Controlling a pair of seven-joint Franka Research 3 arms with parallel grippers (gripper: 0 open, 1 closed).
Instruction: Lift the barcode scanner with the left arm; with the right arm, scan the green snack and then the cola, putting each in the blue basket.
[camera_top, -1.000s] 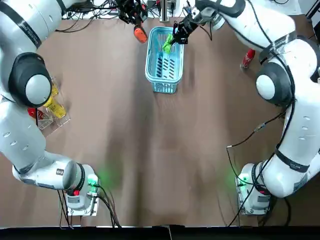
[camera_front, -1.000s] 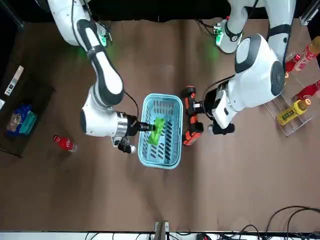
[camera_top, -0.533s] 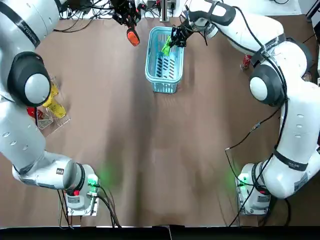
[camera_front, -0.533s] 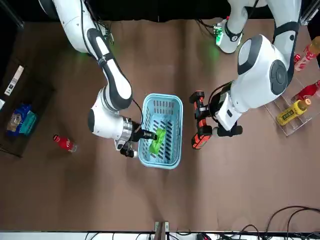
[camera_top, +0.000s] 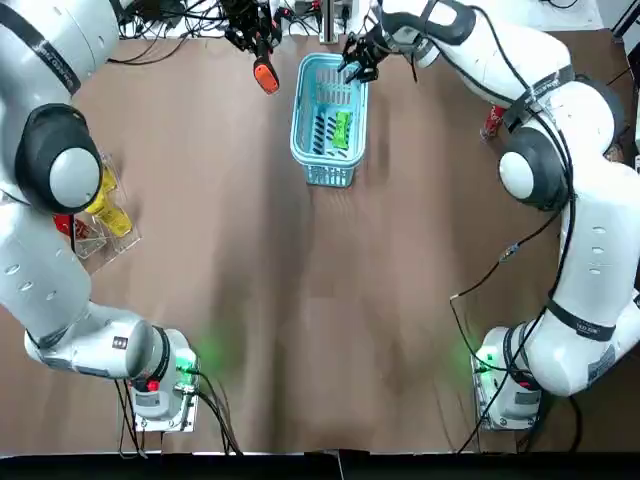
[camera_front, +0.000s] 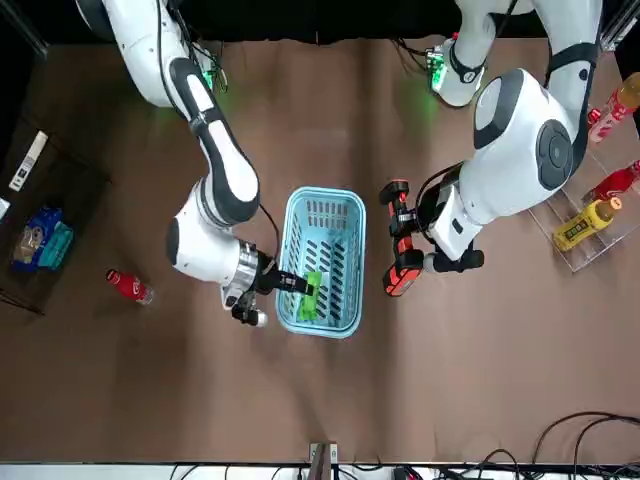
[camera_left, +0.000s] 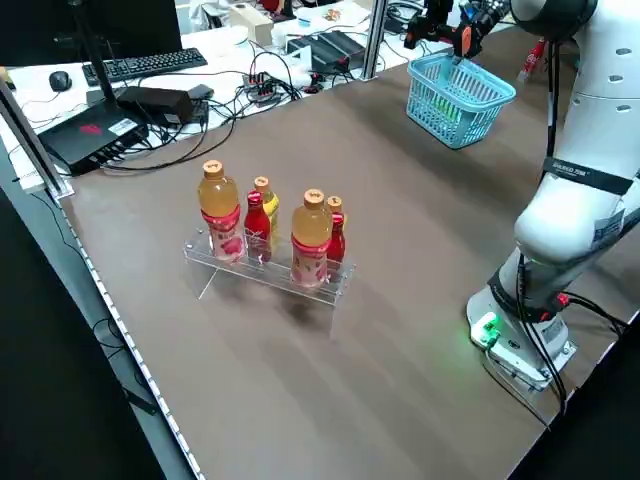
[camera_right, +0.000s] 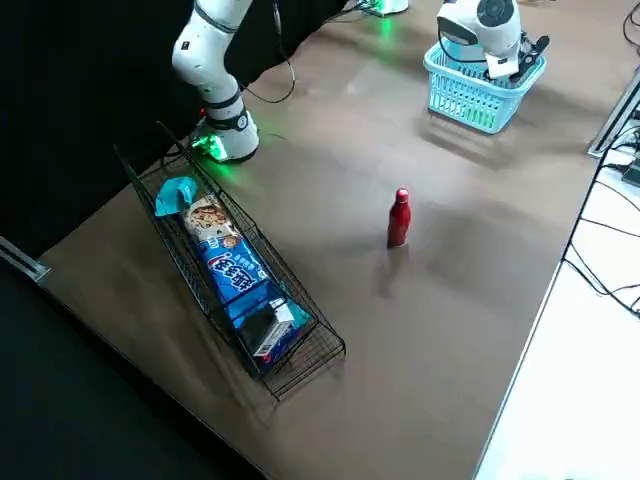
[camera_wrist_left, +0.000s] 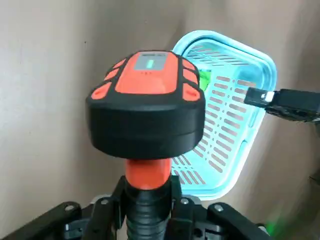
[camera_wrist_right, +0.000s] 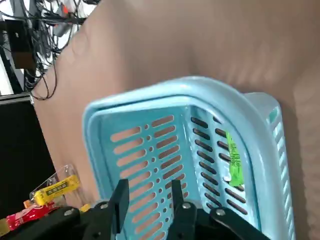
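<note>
Green snack (camera_top: 341, 132) is in the blue basket (camera_top: 297, 120), lying flat on the slotted floor right against the long wall on the robot's right side, nothing touching it

Right gripper (camera_wrist_right: 148, 200) hangs just over the basket's rim on that same side, up toward the far end. Its fingers (camera_wrist_right: 120, 197) sit a narrow gap apart with nothing between them, so that hand is empty, and the snack is below it and clear of it

Left gripper (camera_wrist_left: 147, 197) is just beside the basket on the other long side, clamped around the handle of the barcode scanner (camera_wrist_left: 147, 100). The scanner is up off the table, and its orange and black head is near the basket's far corner without touching the rim

The cola (camera_right: 399, 217), a small red bottle, stands upright on the table well apart from the basket, out on the robot's right

Further out on that same side, well past the cola, there's a black wire tray (camera_right: 300, 360) with blue snack packs. Way off on the basket's opposite side is a clear rack (camera_left: 270, 275) holding a few drink bottles
</note>
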